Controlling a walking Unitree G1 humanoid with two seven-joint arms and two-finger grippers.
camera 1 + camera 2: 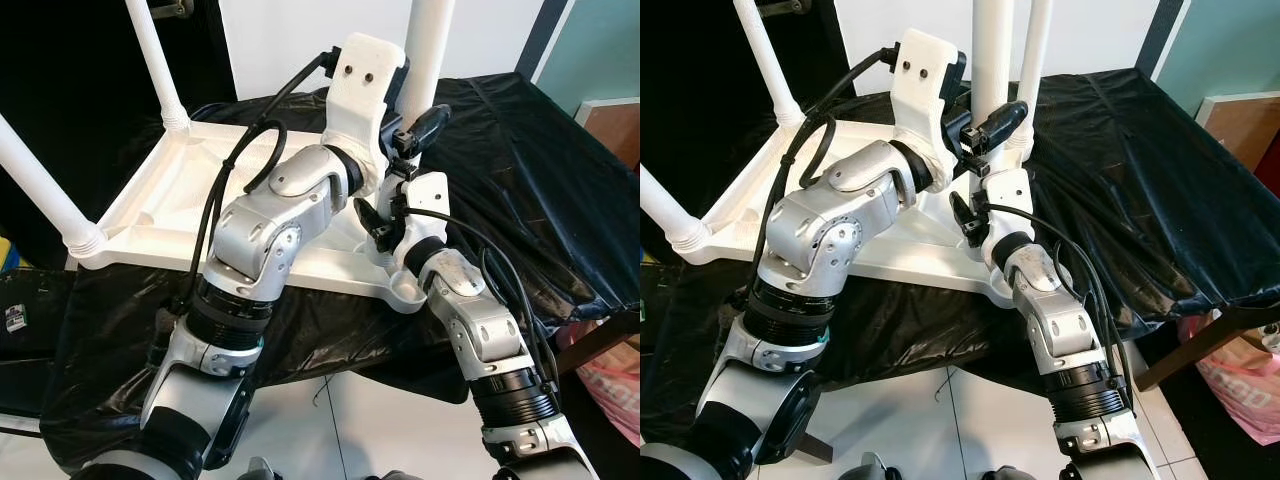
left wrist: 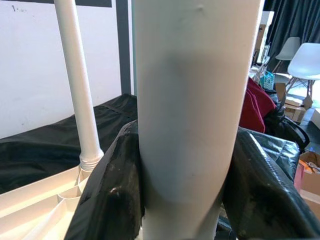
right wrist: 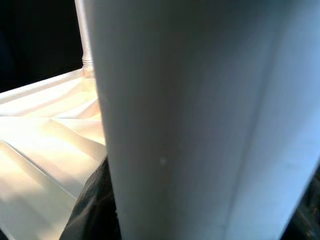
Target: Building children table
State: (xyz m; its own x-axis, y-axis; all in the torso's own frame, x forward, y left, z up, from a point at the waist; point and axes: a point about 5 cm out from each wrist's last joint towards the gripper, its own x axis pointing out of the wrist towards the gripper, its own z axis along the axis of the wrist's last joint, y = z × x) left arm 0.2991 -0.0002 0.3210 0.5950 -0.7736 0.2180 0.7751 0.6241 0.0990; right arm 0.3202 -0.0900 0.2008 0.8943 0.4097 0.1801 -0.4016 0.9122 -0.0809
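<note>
A white plastic children's table (image 1: 180, 190) lies upside down on a black sheet. Upright legs stand at its near left corner (image 1: 40, 190) and back left corner (image 1: 160, 70), and another at the far side (image 1: 1036, 50). A fourth white leg (image 1: 428, 40) rises at the right corner. My left gripper (image 1: 412, 130) is shut on this leg; the wrist view shows it squeezed between the two black fingers (image 2: 110, 190). Just below, near the leg's base, my right gripper (image 1: 390, 205) is shut on the same leg, which looms close beside one black finger (image 3: 95, 210).
The black sheet (image 1: 540, 160) covers a low surface that ends at the right near a wooden piece (image 1: 615, 125). A pink bag (image 1: 610, 385) sits on the floor at the right. White tiles (image 1: 380, 430) lie below me. White chairs (image 2: 305, 60) stand far behind.
</note>
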